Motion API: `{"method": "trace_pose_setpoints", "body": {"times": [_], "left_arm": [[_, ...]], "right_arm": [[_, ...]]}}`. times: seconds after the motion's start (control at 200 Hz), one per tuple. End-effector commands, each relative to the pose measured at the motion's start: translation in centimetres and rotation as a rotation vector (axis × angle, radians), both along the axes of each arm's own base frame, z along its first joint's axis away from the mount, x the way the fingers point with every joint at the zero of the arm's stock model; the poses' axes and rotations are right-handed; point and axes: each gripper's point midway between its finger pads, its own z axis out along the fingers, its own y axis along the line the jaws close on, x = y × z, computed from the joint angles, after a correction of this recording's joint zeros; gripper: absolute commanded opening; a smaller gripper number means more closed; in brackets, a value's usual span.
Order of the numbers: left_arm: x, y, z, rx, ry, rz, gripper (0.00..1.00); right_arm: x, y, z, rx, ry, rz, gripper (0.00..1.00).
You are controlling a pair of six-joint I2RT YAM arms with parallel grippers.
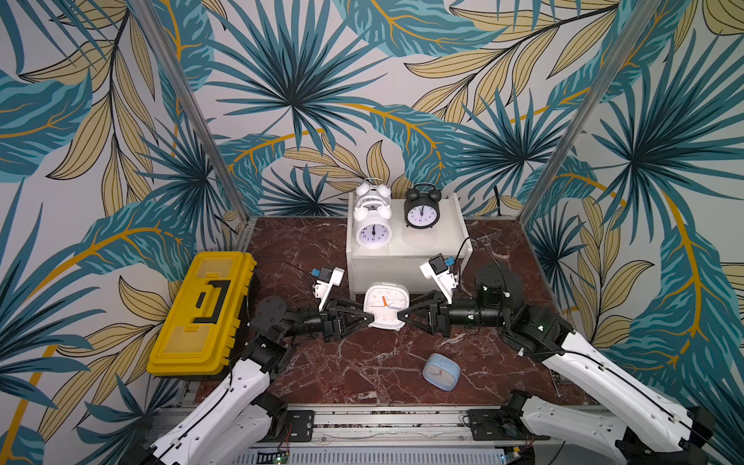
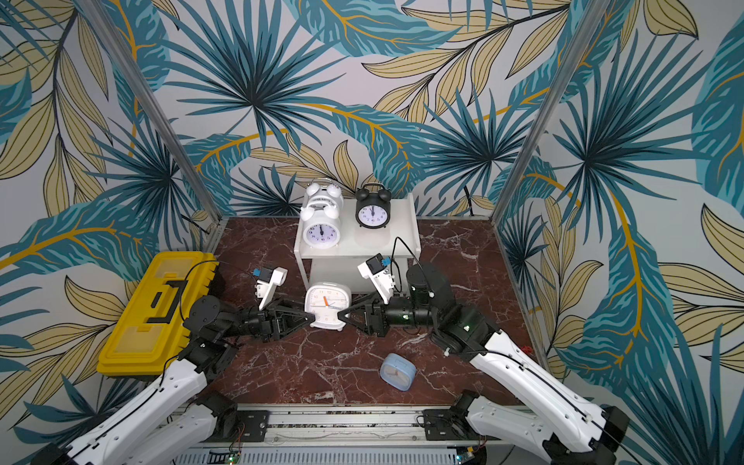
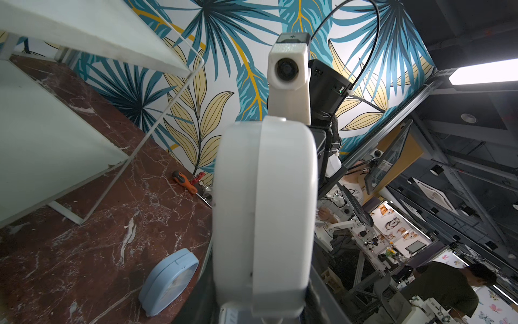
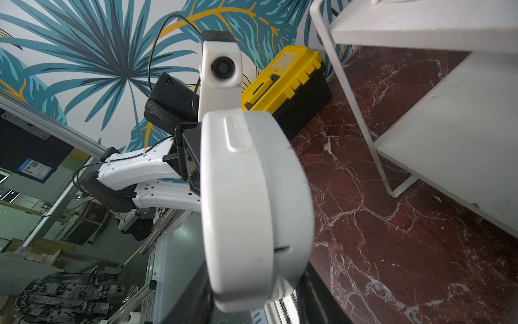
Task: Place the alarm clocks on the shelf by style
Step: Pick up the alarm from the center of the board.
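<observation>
Almost against left wrist lens: white square clock (image 3: 263, 218), edge-on, dark fingers (image 3: 199, 305) closed on both flat sides of its near end. Beyond it, light-blue clock (image 3: 168, 280) on marble table (image 3: 84, 252), well apart from shelf (image 3: 84, 30); small orange screwdriver (image 3: 183, 181) at table edge

Right wrist view: same white square clock (image 4: 252, 210) edge-on, long button on top, between two dark fingers (image 4: 203, 305) there too; pressing or only near, impossible to tell. Behind, yellow toolbox (image 4: 283, 81); shelf (image 4: 420, 30) legs close beside

Both top views: white square clock (image 1: 385, 306) just before shelf (image 1: 445, 243), face toward lens; left gripper (image 1: 368, 319) clamped on its left edge, right gripper (image 1: 402, 318) at its right edge, grip or gap not clear. On top board, white bell clock (image 1: 373, 231) in front, second white bell clock (image 1: 374, 192) behind it, black bell clock (image 1: 422, 211) beside. Light-blue clock (image 2: 397, 371) alone on table nearer to front edge
</observation>
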Motion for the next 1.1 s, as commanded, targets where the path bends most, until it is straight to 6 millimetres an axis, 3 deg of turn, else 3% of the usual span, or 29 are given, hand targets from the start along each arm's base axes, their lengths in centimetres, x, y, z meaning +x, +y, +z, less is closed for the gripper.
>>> {"method": "trace_pose_setpoints", "body": {"times": [0.0,0.23,0.526,0.716,1.092], "left_arm": [[0.2,0.5,2.1,-0.058,-0.064,0.039,0.21],[0.3,0.5,2.6,-0.104,-0.061,0.038,0.21],[0.1,0.5,2.3,-0.094,-0.054,0.023,0.21],[0.0,0.4,2.1,-0.085,-0.053,0.017,0.2],[0.2,0.3,1.9,-0.07,-0.052,0.013,0.2]], "right_arm": [[0.3,0.3,-0.1,0.051,0.005,-0.01,0.49],[0.9,0.7,0.0,0.157,0.013,-0.038,0.45],[1.2,0.3,0.7,0.158,-0.016,-0.068,0.45],[1.1,0.0,1.1,0.146,-0.034,-0.073,0.54],[0.8,-0.2,1.9,0.139,-0.05,-0.063,0.54]]}}
